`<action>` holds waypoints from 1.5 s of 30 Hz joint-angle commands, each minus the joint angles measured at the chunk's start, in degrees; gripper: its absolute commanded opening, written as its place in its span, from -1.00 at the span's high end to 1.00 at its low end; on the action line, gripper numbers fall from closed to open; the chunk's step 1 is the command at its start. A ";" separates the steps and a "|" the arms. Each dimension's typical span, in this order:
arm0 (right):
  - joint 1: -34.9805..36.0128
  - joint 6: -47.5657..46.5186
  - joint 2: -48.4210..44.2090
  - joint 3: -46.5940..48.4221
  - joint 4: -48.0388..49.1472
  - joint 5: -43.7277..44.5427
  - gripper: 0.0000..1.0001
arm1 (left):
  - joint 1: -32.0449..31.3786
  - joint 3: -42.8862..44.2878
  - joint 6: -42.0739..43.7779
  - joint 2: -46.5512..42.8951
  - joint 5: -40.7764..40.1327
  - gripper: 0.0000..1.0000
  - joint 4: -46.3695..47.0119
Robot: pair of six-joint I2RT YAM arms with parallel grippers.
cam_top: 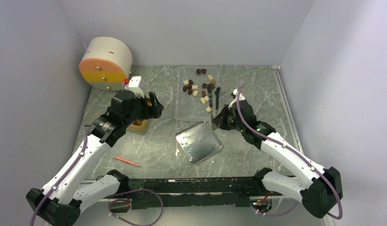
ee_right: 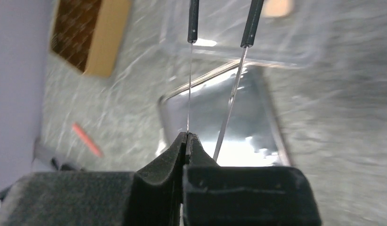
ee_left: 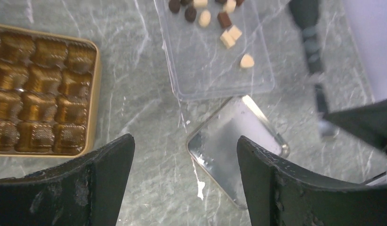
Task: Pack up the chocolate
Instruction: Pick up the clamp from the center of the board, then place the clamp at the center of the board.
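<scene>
Gripping tweezers, right pincer hangs near the chocolate

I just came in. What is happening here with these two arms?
The right gripper is shut on thin metal tweezers, their black tips pointing toward the clear tray where the chocolate lies. The left gripper is open and holds nothing, above the table between the golden box and a silver lid. The box compartments in view are empty, so no piece seems packed yet.

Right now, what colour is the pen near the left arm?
Red-orange; the pen shows best in the top external view.
</scene>
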 commanded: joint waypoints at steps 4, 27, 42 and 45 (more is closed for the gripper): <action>16.66 10.65 3.86 0.90 14.15 -0.40 1.00 | 0.04 8.92 0.22 -7.49 -10.80 -0.71 -2.81; 37.23 24.48 44.49 21.84 18.59 10.89 0.79 | 0.04 9.84 1.99 -15.89 -19.18 -0.75 -8.73; 37.44 22.44 32.90 16.00 12.88 16.16 -0.42 | 0.04 8.70 -0.41 -8.87 -16.43 -0.82 -12.63; 37.41 21.80 25.58 10.62 10.68 21.84 -0.97 | 0.06 8.09 -0.44 -5.07 -14.44 -0.87 -13.64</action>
